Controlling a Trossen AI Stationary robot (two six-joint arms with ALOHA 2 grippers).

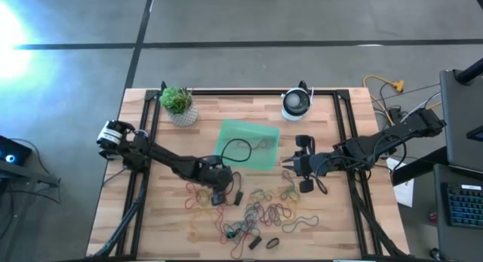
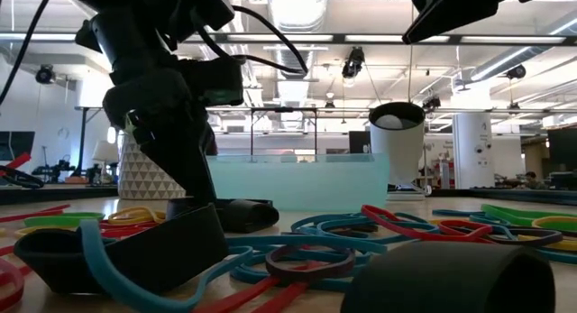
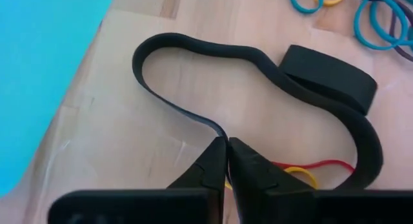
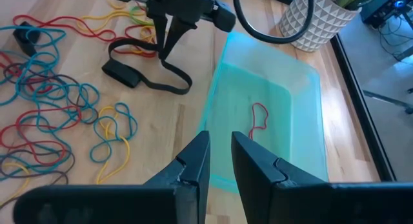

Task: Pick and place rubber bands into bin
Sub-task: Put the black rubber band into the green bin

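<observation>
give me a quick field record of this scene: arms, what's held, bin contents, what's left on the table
left gripper: down on the table beside the bin, fingers shut on a wide black band
right gripper: above the bin's near edge, fingers slightly apart, nothing between them
bin: green tray, holds one red band
loose bands: many still on the wood, mixed colours
other items: potted plant, round white device
</observation>
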